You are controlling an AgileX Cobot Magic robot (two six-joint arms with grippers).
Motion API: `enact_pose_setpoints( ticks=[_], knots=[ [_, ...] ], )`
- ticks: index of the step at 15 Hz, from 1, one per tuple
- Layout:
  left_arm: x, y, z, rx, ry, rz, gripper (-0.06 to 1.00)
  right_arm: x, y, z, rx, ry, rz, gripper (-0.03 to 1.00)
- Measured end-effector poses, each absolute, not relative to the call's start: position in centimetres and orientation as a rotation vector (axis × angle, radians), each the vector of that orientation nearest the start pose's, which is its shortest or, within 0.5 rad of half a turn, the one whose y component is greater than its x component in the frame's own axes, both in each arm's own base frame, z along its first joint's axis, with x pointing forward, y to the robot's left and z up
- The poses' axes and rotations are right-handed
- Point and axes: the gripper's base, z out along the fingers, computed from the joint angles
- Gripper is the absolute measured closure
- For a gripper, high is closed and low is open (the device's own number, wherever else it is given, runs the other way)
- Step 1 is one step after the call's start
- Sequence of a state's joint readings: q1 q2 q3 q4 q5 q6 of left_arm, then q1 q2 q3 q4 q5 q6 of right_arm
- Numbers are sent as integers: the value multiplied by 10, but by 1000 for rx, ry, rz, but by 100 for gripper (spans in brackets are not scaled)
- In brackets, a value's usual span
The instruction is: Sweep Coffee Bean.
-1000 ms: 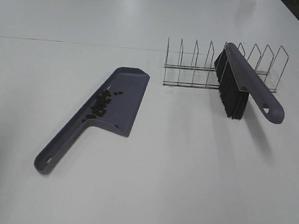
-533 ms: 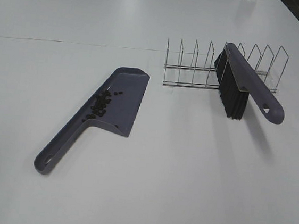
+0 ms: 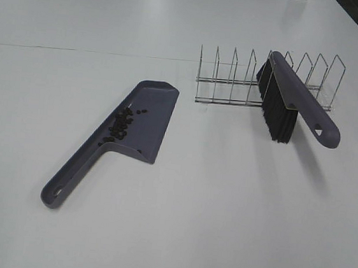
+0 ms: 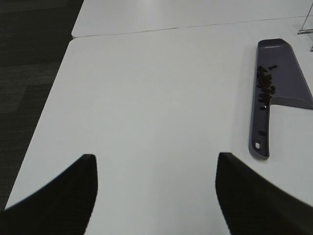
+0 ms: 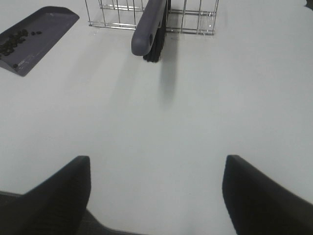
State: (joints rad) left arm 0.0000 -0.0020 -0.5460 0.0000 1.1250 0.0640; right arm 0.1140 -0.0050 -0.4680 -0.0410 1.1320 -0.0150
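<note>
White tabletop (image 3: 176,223) and everything on it look the same as in the two earlier exterior pictures: the dustpan, the beans, the rack and the brush sit exactly where they were, with no shift that I can make out. No brand, label or writing can be read on any of them. The purple-grey dustpan (image 3: 149,115) lies flat to the left of centre, its handle running toward the near-left with a hanging hole at the end. The coffee beans (image 3: 121,125) are piled inside the scoop along its left wall, close to where the handle joins, with a few loose ones just beside the pile. To the right stands a wire rack (image 3: 235,82), and a purple-grey brush (image 3: 300,105) rests tilted in its slots, black bristles down and its handle jutting out toward the near-right, well apart from the dustpan. Neither arm appears in the exterior view. The left gripper (image 4: 156,196) shows both dark fingers spread wide with nothing between them, above bare table and well short of the dustpan. The right gripper (image 5: 156,196) is likewise spread wide and holds nothing, with the brush handle lying well ahead of it.
</note>
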Motion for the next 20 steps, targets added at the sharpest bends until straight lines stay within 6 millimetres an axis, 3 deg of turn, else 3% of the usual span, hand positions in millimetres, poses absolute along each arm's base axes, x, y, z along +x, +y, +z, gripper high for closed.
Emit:
enact_pose_setpoints(
  ticks=[7,8,10,11,20],
  knots=[
    [-9,3,281,-22,2039,28,30,-3,-4,261,-136,2132,4,30],
    [-9,3,281,-22,2039,28,26,-3,-4,261,-136,2132,4,30],
    [-9,2,281,-21,2039,19,3,-3,-4,261,-136,2132,4,30],
    [-9,2,281,-21,2039,12,-3,-3,-4,261,-136,2132,4,30],
    [-9,0,281,-19,2040,-12,-5,-3,-4,261,-136,2132,4,30]
  ],
)
